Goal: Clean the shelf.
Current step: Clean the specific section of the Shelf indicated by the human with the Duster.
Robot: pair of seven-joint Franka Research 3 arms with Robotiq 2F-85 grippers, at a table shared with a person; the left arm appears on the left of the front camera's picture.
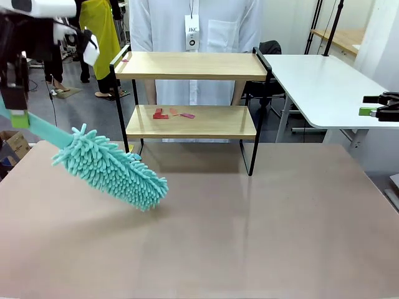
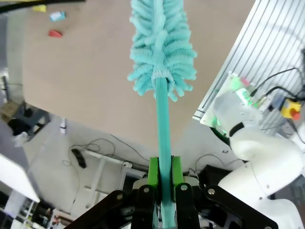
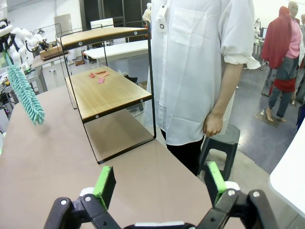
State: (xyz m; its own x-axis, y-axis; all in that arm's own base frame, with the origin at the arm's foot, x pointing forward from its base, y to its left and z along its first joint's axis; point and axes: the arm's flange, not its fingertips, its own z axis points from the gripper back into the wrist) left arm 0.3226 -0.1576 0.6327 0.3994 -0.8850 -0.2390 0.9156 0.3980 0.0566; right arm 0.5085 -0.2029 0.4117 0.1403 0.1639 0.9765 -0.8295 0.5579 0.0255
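The shelf (image 1: 190, 65) is standing at the far side of the brown table (image 1: 262, 237), in the upper centre of the front frame. Its two wooden boards are lying level in the thin black frame. A person (image 1: 193, 25) in a white shirt is standing just behind it. Red scraps (image 1: 161, 114) are lying on the left half of the lower board. One small pink bit (image 1: 126, 60) is sitting at the left end of the upper board.

At the left edge of the front frame the left gripper (image 1: 19, 118) is hanging above the table. In its wrist view the green pads (image 2: 153, 172) are pressing from both sides on the thin handle (image 2: 164, 129) of a teal duster (image 1: 112, 168). The duster is slanting down towards the right, and its fluffy head is sitting left of and below the shelf, apart from it. Its low tip is coming close to the table top (contact or not, I cannot tell).

The right gripper (image 3: 160, 183) is holding its fingers wide apart with nothing between them. It is looking along the table at the shelf and the person's hand (image 3: 213, 125). In the front frame it is showing at the right edge (image 1: 371, 104), beside a white table (image 1: 324, 81).
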